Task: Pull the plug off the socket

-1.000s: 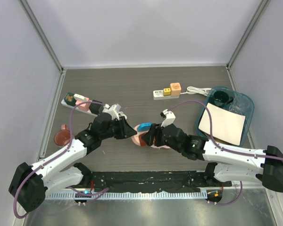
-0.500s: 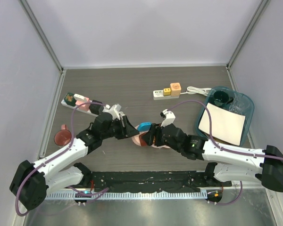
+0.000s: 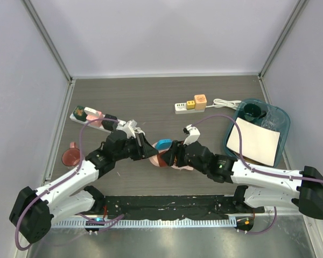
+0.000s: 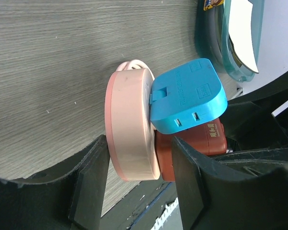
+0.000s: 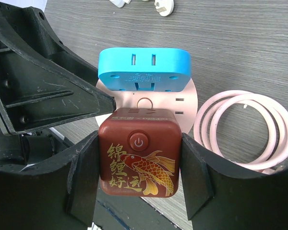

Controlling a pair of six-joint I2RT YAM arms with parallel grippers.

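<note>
A round pink socket (image 3: 157, 159) is held above the table with a blue plug (image 3: 163, 144) and a dark red cube plug (image 5: 138, 158) with a gold fish standing in it. My right gripper (image 5: 139, 177) is shut on the red cube plug, one finger on each side. My left gripper (image 4: 139, 191) is open and straddles the socket (image 4: 132, 139) from the left, with small gaps at the fingers. The blue plug (image 4: 187, 100) sits just past the fingers. The socket's pink cord (image 5: 245, 129) is coiled beside it.
A white power strip (image 3: 191, 105) with yellow and orange plugs lies at the back. A teal tray (image 3: 282, 121) with a white sheet stands at the right. Another power strip (image 3: 91, 117) and a dark red mug (image 3: 71, 157) lie at the left.
My left gripper has opened wider and is now closing around the pink socket. My right gripper has stayed on the red plug.
</note>
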